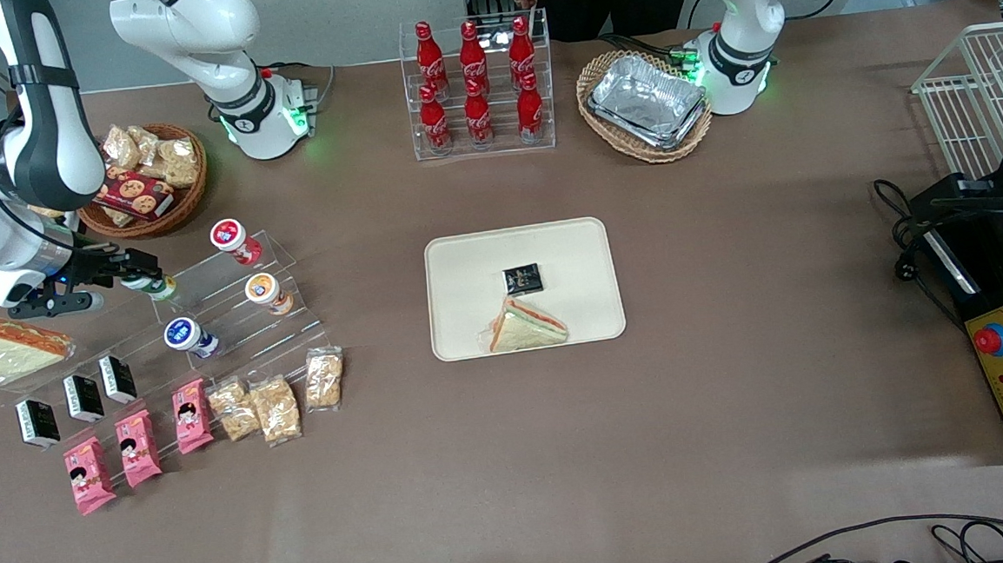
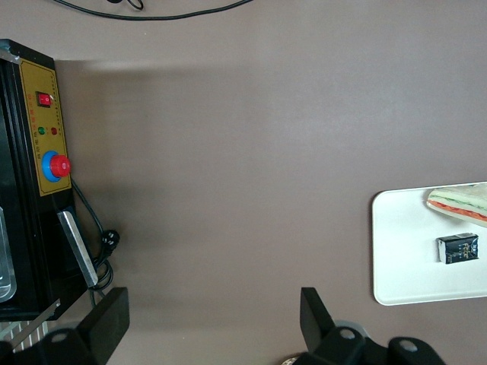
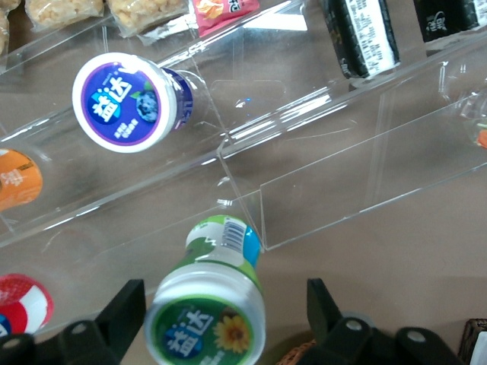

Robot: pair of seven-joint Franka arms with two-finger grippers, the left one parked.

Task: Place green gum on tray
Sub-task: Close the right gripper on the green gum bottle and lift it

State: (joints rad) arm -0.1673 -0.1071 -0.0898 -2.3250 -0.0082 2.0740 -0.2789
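Green gum [image 3: 207,308] sits between my jaws, spread and not yet clenched, gripper [image 1: 137,273] at the acrylic rack [image 1: 233,307]. Next: clench, lift, carry toward the tray [image 1: 465,258] at three o'clock.

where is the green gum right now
The green gum lies on the clear acrylic rack toward the working arm's end of the table, between the open gripper fingers, beside the blue-lidded bottle.
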